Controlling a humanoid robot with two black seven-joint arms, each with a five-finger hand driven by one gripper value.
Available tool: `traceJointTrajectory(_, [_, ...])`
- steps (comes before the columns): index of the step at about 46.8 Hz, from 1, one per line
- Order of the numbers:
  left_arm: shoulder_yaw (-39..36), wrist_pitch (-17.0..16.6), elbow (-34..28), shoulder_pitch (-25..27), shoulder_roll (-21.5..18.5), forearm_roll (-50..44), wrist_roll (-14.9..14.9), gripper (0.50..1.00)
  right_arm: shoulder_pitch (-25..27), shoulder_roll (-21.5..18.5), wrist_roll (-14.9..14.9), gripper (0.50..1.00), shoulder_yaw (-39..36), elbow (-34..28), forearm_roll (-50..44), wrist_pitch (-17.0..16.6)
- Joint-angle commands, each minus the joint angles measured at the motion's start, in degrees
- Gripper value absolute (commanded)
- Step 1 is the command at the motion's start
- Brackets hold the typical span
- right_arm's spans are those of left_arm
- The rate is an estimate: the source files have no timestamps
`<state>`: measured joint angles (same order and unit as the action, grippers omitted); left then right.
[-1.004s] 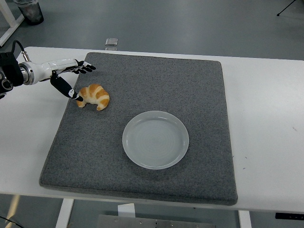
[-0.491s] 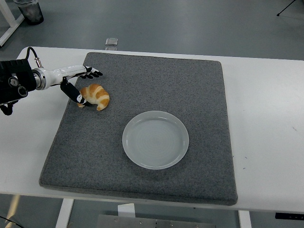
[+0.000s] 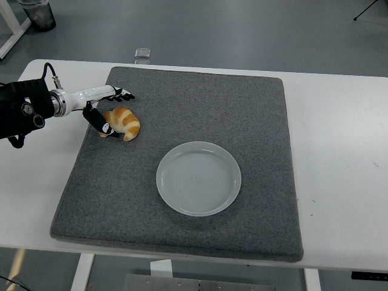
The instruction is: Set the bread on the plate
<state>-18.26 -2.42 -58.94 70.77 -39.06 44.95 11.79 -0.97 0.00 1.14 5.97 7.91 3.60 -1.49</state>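
Note:
A golden croissant (image 3: 122, 123) lies on the grey mat (image 3: 182, 91) at its left side. A round translucent plate (image 3: 199, 177) sits empty near the mat's middle, to the right of and nearer than the croissant. My left hand (image 3: 110, 109) reaches in from the left edge, fingers spread. Its thumb touches the croissant's left end and its other fingers stretch just behind the croissant. It holds nothing. The right arm does not show.
The mat covers most of the white table (image 3: 339, 133). A small clear object (image 3: 142, 54) lies at the table's far edge. A dark bin (image 3: 37, 13) stands on the floor at the top left.
My left arm has moved further in to the right. The fingers now reach behind the croissant and the thumb stays at its left end. The croissant and plate have not moved.

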Motion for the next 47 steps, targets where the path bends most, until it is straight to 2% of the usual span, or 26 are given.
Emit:
traceJointTrajectory(1, [-0.20, -0.04, -0.03, -0.02, 0.73, 0.31, -0.01, 0.973, 0.00, 0.00, 0.00, 0.952, 0.00, 0.00, 0.00, 0.00])
traceJointTrajectory(23, [-0.20, -0.13, -0.03, 0.07, 1.09, 1.98, -0.01, 0.836, 0.00, 0.00, 0.00, 0.952, 0.00, 0.00, 0.00, 0.00])
traceJointTrajectory(47, [-0.20, -0.13, -0.03, -0.11, 1.09, 4.44, 0.08, 0.769, 0.00, 0.00, 0.00, 0.952, 0.00, 0.00, 0.00, 0.00])
